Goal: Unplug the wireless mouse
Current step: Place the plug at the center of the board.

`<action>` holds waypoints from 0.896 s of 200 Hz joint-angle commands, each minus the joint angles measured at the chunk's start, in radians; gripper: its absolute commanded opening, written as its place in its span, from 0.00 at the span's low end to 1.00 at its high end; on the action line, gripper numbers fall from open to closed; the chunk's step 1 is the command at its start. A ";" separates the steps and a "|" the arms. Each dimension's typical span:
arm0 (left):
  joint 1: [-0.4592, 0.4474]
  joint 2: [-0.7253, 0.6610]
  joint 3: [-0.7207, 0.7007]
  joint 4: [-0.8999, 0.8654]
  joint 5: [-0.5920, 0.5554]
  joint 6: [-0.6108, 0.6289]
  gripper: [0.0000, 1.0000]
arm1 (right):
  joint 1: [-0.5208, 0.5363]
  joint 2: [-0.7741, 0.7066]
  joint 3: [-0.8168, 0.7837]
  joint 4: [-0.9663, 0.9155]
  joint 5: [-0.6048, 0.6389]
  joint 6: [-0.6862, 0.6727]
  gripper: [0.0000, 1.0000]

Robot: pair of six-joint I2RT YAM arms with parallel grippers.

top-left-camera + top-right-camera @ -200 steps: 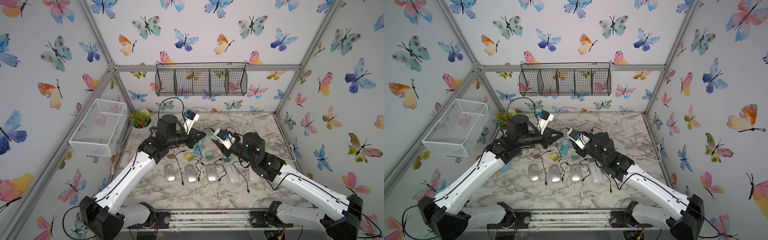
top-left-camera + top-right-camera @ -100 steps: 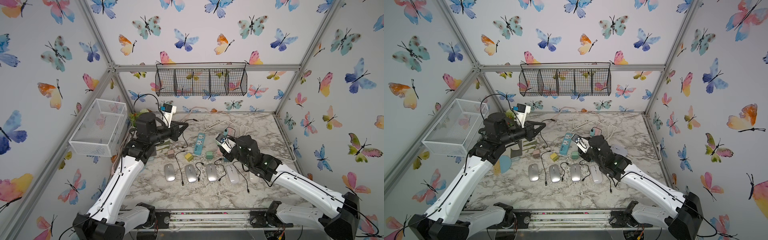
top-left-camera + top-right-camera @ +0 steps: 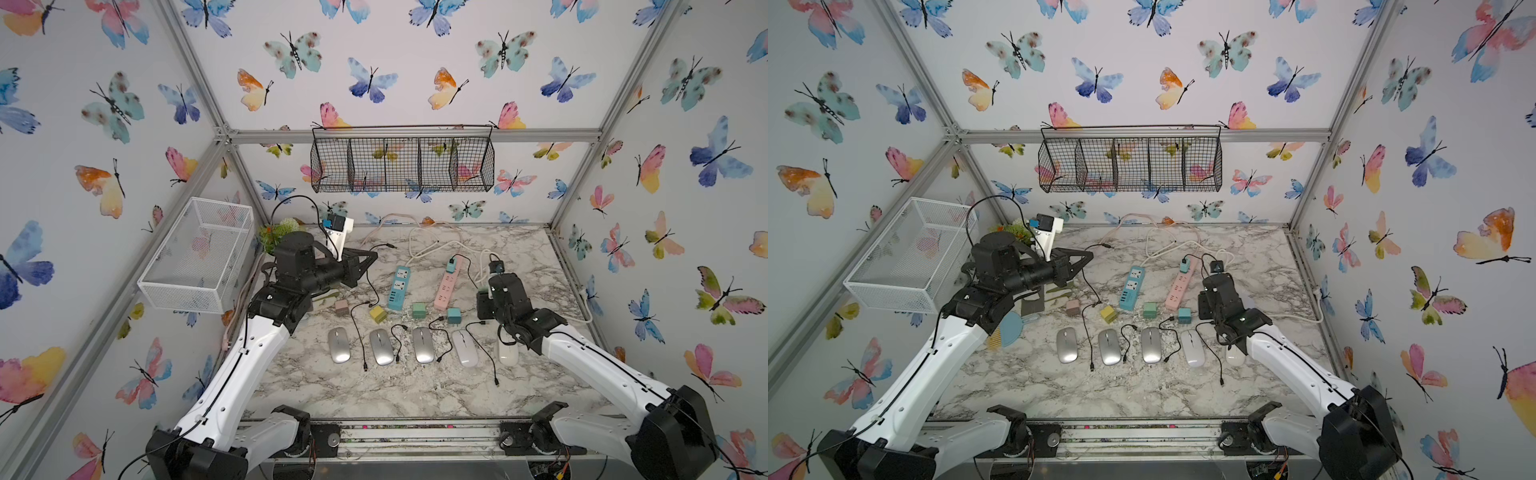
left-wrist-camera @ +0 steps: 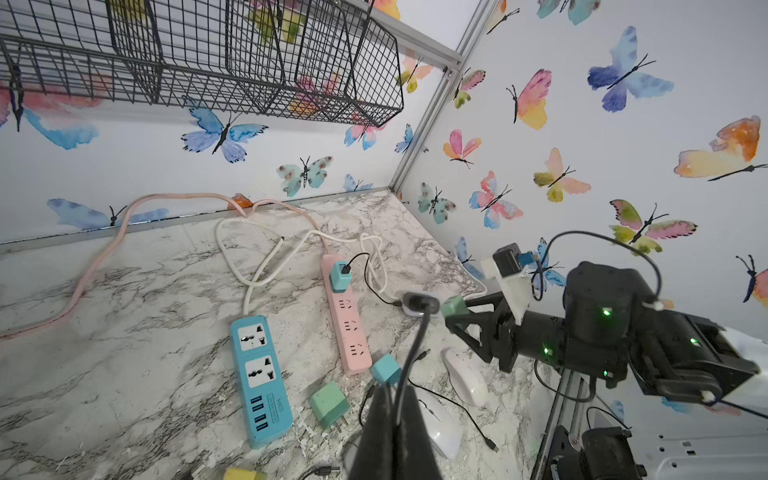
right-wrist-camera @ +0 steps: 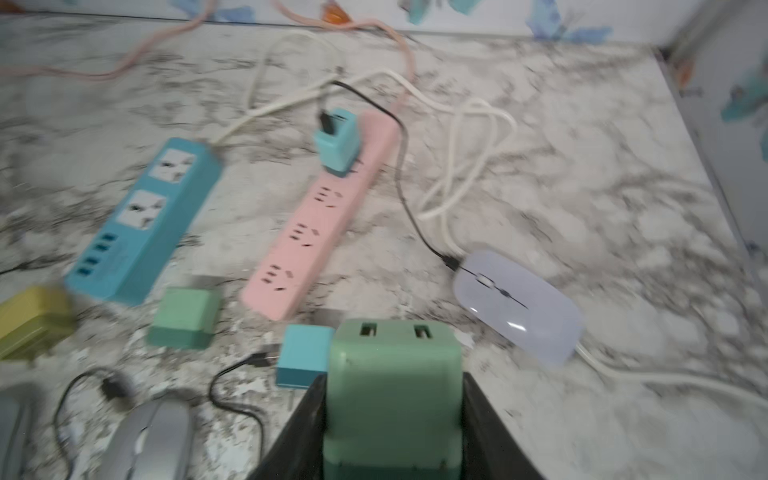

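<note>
Fingers of the left gripper (image 4: 392,399) pinch shut on a black cable (image 4: 409,353); the right gripper (image 5: 392,415) clamps a green charger (image 5: 392,365). Just beside the pink power strip (image 5: 307,232) lies the lavender mouse (image 5: 515,303), cabled to the teal adapter (image 5: 337,141) plugged into it. The label on the blue strip (image 4: 257,374) is illegible.

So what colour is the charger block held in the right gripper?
Green. The charger block shows best in the right wrist view, close up and filling the foreground.
</note>
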 commanded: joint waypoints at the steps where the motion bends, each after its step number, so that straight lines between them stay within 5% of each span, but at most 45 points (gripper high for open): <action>1: -0.011 0.001 -0.018 0.029 0.001 -0.021 0.00 | -0.103 -0.037 -0.048 -0.100 -0.005 0.264 0.02; 47: -0.035 0.008 -0.041 0.035 -0.018 -0.036 0.00 | -0.201 -0.012 -0.065 -0.267 0.111 0.478 0.02; 141: -0.179 0.061 -0.035 0.046 -0.092 -0.034 0.00 | -0.215 0.221 -0.042 -0.042 -0.039 0.324 0.02; 179: -0.203 0.070 -0.036 0.054 -0.090 -0.040 0.00 | -0.216 0.294 -0.033 0.014 -0.094 0.276 0.28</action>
